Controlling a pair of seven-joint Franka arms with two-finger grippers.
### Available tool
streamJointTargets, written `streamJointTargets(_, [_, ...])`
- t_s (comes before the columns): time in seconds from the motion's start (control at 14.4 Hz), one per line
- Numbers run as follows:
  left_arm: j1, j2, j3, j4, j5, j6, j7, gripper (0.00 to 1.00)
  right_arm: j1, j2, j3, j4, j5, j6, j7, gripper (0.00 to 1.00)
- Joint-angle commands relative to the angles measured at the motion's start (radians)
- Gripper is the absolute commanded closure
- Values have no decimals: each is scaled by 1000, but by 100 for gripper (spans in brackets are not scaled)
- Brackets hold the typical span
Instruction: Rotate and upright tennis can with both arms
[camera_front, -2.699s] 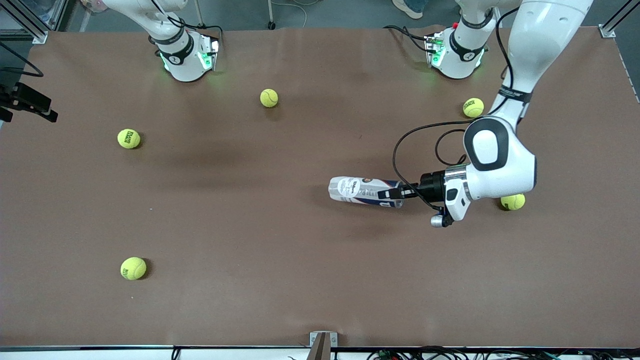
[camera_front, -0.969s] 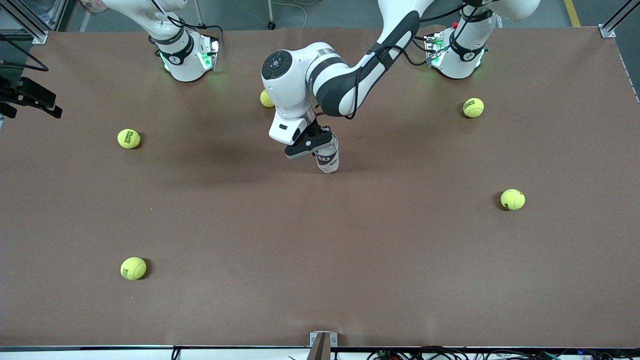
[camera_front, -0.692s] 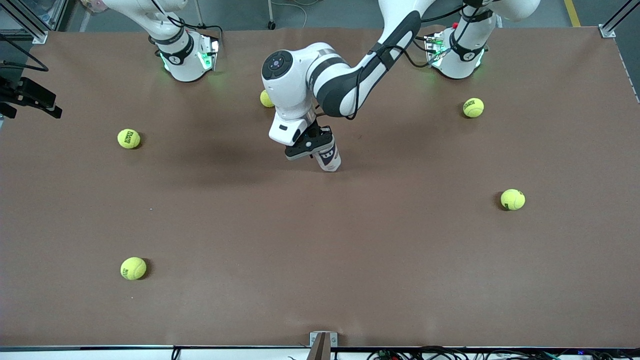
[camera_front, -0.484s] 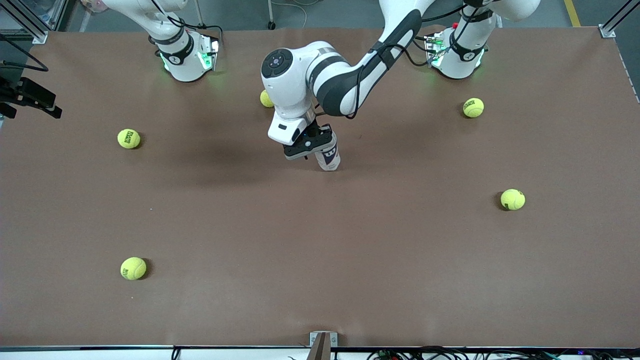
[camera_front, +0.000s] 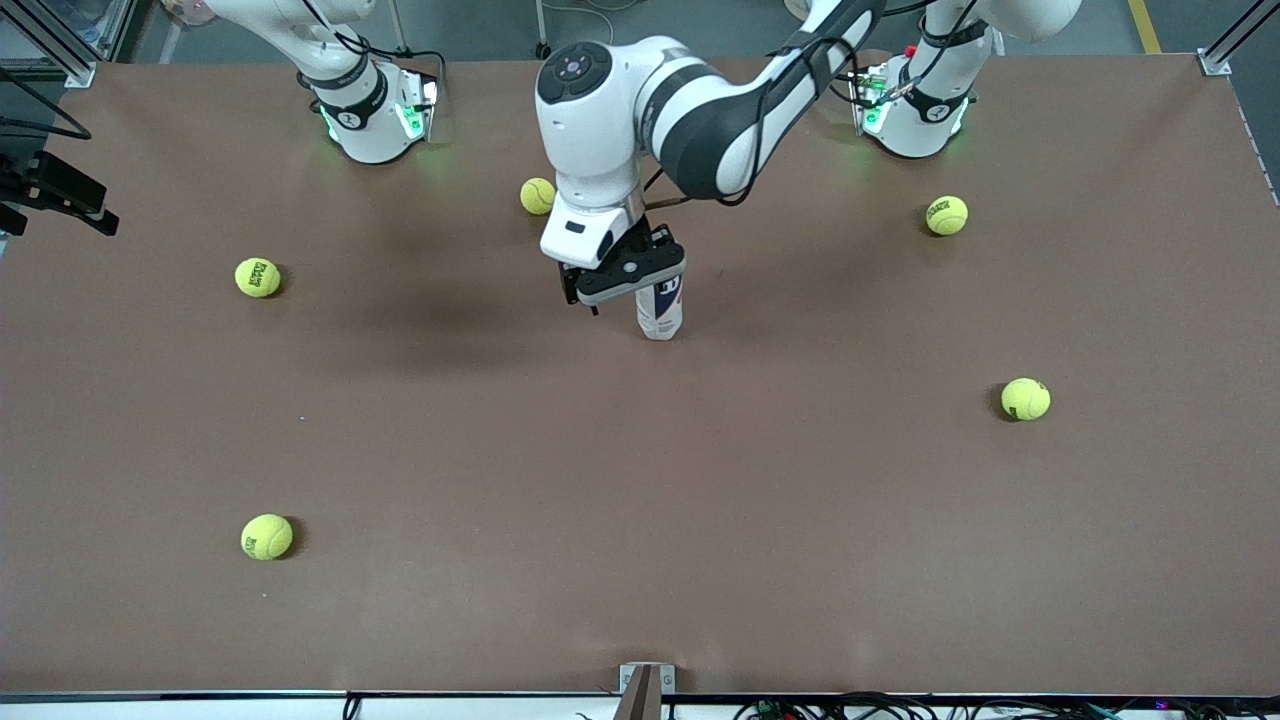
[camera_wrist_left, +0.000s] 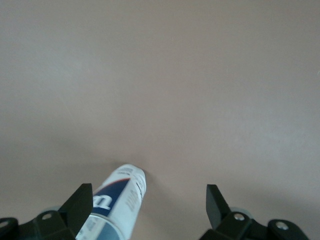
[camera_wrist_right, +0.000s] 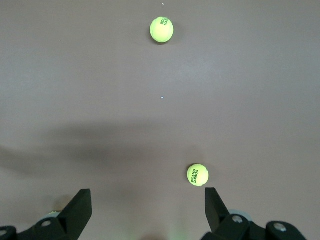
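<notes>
The tennis can, clear with a white-and-navy label, stands upright on the brown table near its middle. My left gripper hangs over the can's top, fingers open and pointing down. In the left wrist view the can rises between the spread fingers of the left gripper, close to one finger and well apart from the other. My right gripper is partly in the front view, at its left edge; its own view shows it open and empty, high over bare table.
Several yellow-green tennis balls lie scattered: one just past the left arm's wrist, one near the left arm's base, one toward the left arm's end, two toward the right arm's end.
The left gripper has opened, let go of the can and risen a little. The can, tilted in the grip before, now stands straight. The right arm has not moved.
</notes>
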Motion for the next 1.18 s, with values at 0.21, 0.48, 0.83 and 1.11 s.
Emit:
streamJointTargets(0.21, [198,-153,2,-21,-14,-87,197,0,-12,21,-2,13,-3,10,12,0])
streamJointTargets(0.48, [375,-202,-6,-23,-28,-134,388,0,-14,74,-2,18,2,48,10,0])
streamJointTargets(0.83, [588,-283,-8,-29,-111,-236,732,0,29,99,6,19,12,38,69,0])
streamJointTargets(1.11, [734,-328,-9,-35,-172,-264,1012,0,203,99,6,12,15,12,252,0])
